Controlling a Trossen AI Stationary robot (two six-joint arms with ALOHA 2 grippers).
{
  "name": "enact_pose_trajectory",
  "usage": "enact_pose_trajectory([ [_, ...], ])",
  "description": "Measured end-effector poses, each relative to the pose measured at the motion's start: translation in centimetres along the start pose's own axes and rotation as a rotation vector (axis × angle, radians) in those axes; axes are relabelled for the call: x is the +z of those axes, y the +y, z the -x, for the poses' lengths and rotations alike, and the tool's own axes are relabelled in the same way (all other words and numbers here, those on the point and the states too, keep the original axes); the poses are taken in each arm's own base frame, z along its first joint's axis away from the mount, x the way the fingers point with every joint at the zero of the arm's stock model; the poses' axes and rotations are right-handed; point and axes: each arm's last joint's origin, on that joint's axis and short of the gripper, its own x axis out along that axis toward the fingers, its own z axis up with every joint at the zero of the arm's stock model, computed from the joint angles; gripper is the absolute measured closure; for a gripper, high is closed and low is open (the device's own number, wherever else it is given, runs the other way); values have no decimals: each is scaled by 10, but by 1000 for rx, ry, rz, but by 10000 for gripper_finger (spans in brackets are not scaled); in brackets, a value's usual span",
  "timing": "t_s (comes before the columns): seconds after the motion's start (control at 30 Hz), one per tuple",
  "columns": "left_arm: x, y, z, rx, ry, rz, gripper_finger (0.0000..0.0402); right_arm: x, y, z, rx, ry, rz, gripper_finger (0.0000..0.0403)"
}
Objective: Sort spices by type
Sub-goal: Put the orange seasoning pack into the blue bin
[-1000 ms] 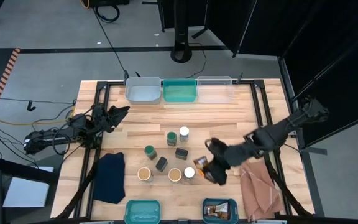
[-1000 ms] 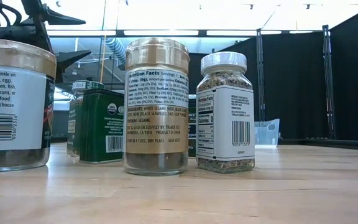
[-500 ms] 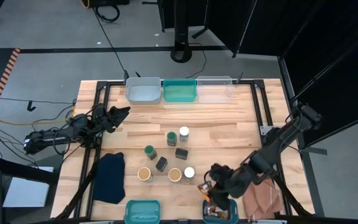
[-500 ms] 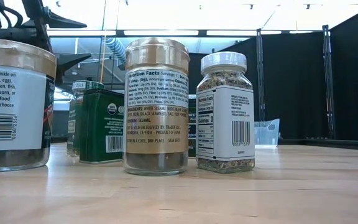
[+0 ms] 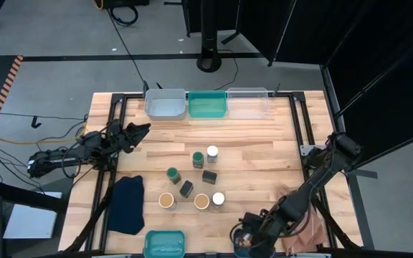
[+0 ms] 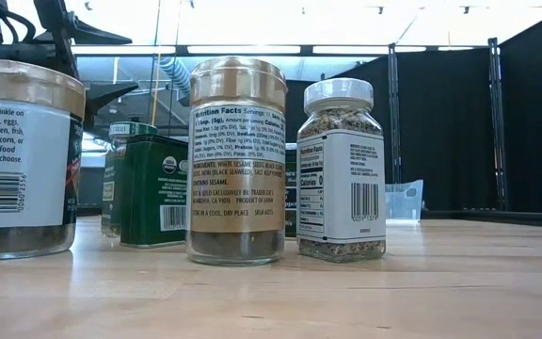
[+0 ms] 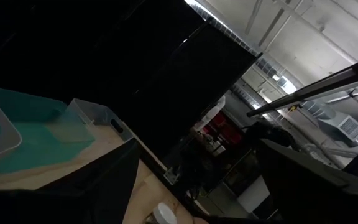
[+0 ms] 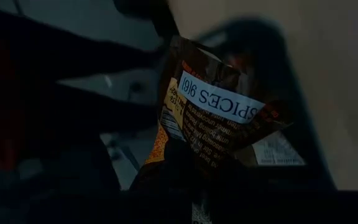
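Jars with green (image 5: 198,156), white (image 5: 212,151) and tan tops (image 5: 166,200) and two dark boxes (image 5: 209,176) stand on their bases mid-table. In the low view a tan-topped jar (image 6: 237,160) and a white-topped one (image 6: 341,169) are nearest. My right gripper (image 5: 248,240) is shut on a brown labelled packet (image 8: 216,118) over a bin at the near edge, which the arm mostly hides. My left gripper (image 5: 140,128) waits open near the table's left edge, with nothing between its fingers (image 7: 104,180). My right gripper pinches the brown packet by its crumpled end (image 8: 188,158) between its two fingers. It comes from above, slanting down toward the table's near edge. The packet sticks out beyond the fingertips with its white label showing, clear of the tabletop.
Three bins, white (image 5: 165,102), teal (image 5: 207,104) and clear (image 5: 247,102), line the far edge. Another teal bin (image 5: 164,244) sits at the near edge. A dark blue cloth (image 5: 127,204) lies near left, a pinkish-brown cloth (image 5: 308,228) near right.
My right gripper has carried the packet from beside the jars toward the table's near edge and downward, tipping more steeply down. It now hangs over the near-right bin. The jars and boxes have stayed in place.
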Motion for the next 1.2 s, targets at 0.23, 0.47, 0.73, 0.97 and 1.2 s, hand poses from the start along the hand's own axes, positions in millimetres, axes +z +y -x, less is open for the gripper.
enact_pose_trajectory([
  [0.23,0,1,0,8,1,-2,73,-4,-8,-26,-75,92,21,372],
  [0.47,0,1,0,17,-8,-2,73,-3,-14,-23,-137,70,65,372],
  [0.73,0,1,0,20,-10,-2,73,0,-14,-23,-122,74,161,370],
  [0.97,0,1,0,20,-10,-2,73,6,-15,-23,-119,69,201,358],
  [1.2,0,1,0,20,-10,-3,73,8,-9,-24,-52,42,269,355],
])
